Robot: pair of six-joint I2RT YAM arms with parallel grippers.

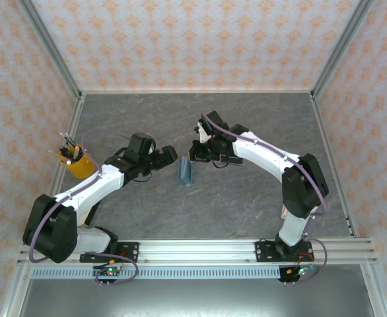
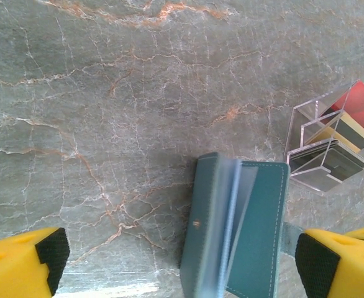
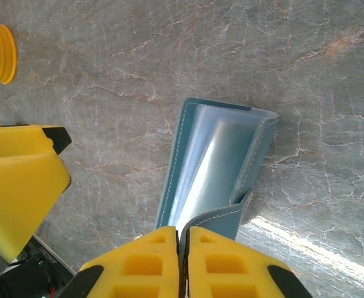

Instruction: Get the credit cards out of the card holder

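Right hand (image 3: 183, 239) clamped shut on the holder (image 3: 222, 218); left hand (image 2: 185, 257) wide open, empty, straddling it. Next, likely probe its sleeves (image 3: 213, 161).

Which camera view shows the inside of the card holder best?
Right wrist view: the card holder lies central, spread open, clear sleeves visible. The left wrist view crops its lower end; the top view shows it small.
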